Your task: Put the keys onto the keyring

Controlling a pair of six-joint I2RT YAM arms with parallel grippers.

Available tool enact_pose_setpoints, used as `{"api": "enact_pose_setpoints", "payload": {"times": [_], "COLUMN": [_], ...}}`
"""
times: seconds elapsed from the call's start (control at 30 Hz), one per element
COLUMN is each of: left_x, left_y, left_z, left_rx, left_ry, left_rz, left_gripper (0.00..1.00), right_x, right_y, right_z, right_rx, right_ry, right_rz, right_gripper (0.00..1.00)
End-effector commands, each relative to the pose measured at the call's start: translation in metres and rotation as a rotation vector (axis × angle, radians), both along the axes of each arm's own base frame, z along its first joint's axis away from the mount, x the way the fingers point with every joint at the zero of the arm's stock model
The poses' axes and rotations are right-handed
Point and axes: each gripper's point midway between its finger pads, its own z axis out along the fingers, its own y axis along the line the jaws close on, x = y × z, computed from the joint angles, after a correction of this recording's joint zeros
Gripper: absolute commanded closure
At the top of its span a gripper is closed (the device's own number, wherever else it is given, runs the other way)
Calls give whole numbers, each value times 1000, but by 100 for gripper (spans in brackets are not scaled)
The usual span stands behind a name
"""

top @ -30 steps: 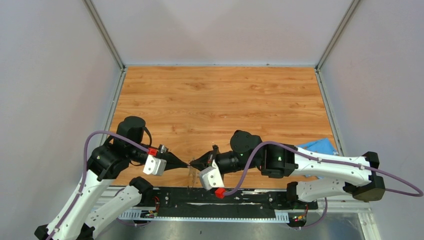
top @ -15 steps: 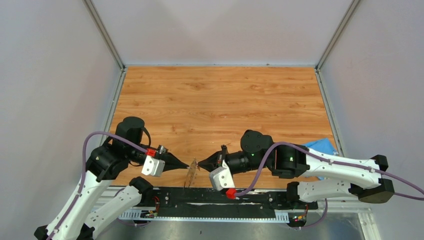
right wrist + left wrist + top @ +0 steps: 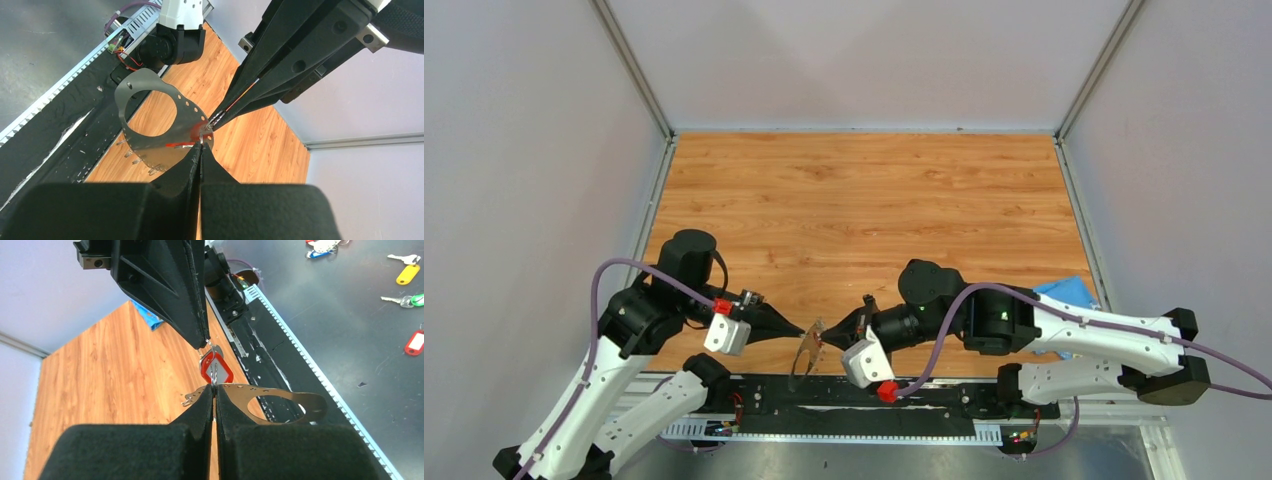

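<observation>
The keyring (image 3: 805,355) is a flat grey metal ring with small holes and wire clips along its edge. It hangs in the air over the table's near edge, and my left gripper (image 3: 802,331) is shut on its rim. In the left wrist view the keyring (image 3: 285,399) spreads to the right of the left gripper (image 3: 214,388). A red-headed key (image 3: 216,368) hangs from a small wire loop just beyond. My right gripper (image 3: 826,334) is shut on that loop, tip to tip with the left. From the right wrist, the right gripper (image 3: 201,145) meets the keyring (image 3: 186,120) at its edge.
A blue cloth (image 3: 1069,292) lies at the table's right edge behind the right arm. The black base rail (image 3: 864,392) runs just below the keyring. On the dark floor past the rail lie several loose tagged keys, among them a yellow one (image 3: 407,275).
The right gripper drew back to the right, then returned left to the keyring's edge. The keyring swung from edge-on to a flatter tilt, and the left gripper stayed almost still.
</observation>
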Motion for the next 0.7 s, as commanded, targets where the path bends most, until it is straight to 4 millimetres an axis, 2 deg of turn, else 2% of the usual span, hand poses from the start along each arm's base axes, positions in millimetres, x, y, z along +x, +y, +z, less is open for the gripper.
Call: {"api": "enact_pose_setpoints", "payload": {"times": [0.0,0.23,0.67], "left_x": [-8,-15,-14], "left_y": [-4,-10,-12], "left_z": [13,18,15], "left_rx": [-73,-85,-68], "left_ry": [-93,-79,-68], "left_rz": [-89,-163,-162], "left_gripper": [100,100,100], "right_x": [-6,-7,-11], "right_y": [-8,-12,-14], "right_z": [14,23,22], "right_rx": [10,10,8], "right_ry": [3,-3,-2], "right_rz": [35,43,66], "right_gripper": [100,100,100]}}
